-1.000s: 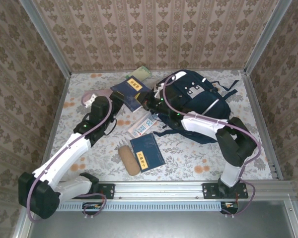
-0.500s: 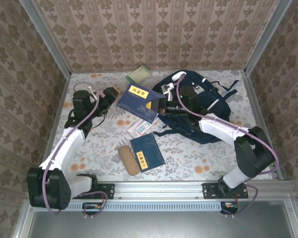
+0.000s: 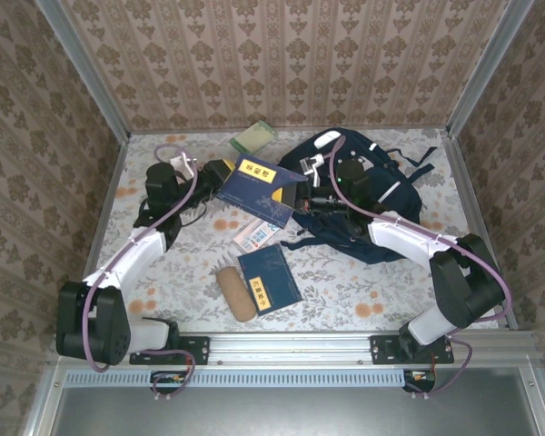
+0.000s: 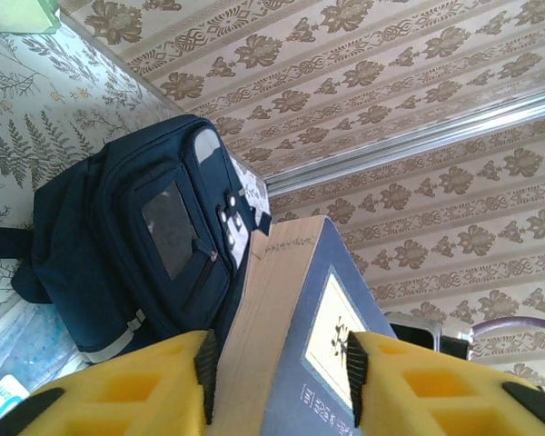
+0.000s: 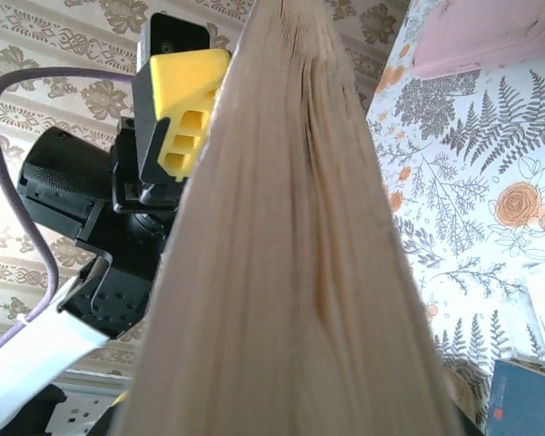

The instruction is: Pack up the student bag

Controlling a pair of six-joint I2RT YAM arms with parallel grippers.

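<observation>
A blue book with a yellow label (image 3: 259, 186) hangs above the table between both grippers. My left gripper (image 3: 220, 173) is closing on its left end; in the left wrist view the yellow fingers (image 4: 118, 386) stand on both sides of the book (image 4: 291, 300). My right gripper (image 3: 302, 195) holds the book's right end, its fingers hidden behind the page edge (image 5: 291, 272). The navy student bag (image 3: 372, 195) lies at the back right, just behind the right gripper, and is also seen past the book (image 4: 136, 236).
A second blue book (image 3: 268, 277) and a brown pencil case (image 3: 236, 292) lie at the front middle. A white packet (image 3: 259, 232) sits under the held book. A green item (image 3: 252, 136) rests by the back wall. Metal frame posts edge the table.
The right gripper lifted the labelled book off the table beside the bag. The left arm swung in to its left end and its jaws are closing onto it.
</observation>
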